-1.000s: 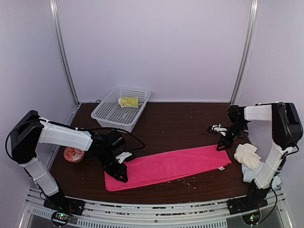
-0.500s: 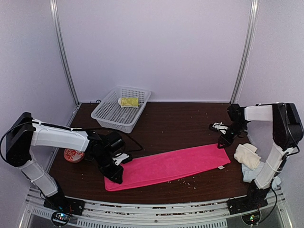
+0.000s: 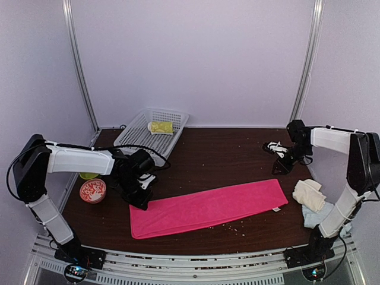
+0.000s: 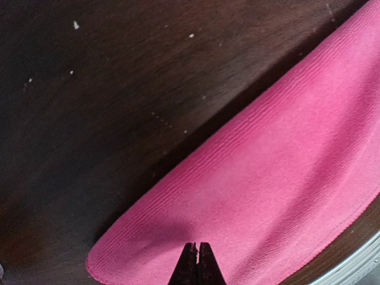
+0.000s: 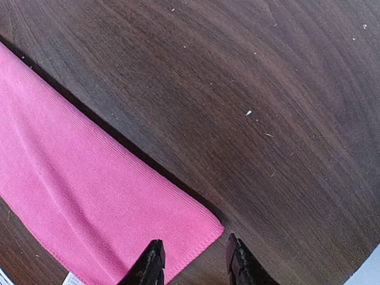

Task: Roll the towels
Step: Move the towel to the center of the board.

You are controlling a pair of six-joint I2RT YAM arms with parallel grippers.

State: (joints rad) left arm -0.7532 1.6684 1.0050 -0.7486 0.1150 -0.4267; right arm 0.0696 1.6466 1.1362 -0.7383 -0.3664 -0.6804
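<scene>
The hot-pink towel (image 3: 211, 206) lies flat and stretched out across the table's front; it also shows in the left wrist view (image 4: 279, 178) and the right wrist view (image 5: 89, 196). My left gripper (image 3: 141, 200) is shut and empty (image 4: 198, 248), just above the towel's left end. My right gripper (image 3: 278, 168) is open (image 5: 193, 260), and the towel's far right corner lies below and between its fingertips. The lime-yellow towel (image 3: 161, 127) lies rolled in the basket. The cream towel (image 3: 309, 195) sits on the pale-blue one (image 3: 313, 216) at the right edge.
A white mesh basket (image 3: 142, 142) stands at the back left. A round red-patterned dish (image 3: 92, 191) and a small green object (image 3: 88, 176) sit at the left, beside my left arm. Crumbs dot the dark wooden table (image 3: 225, 154).
My left gripper has drawn back from the towel's near left end toward its far left corner. My right gripper has lifted away from the right corner. The towel now lies flatter.
</scene>
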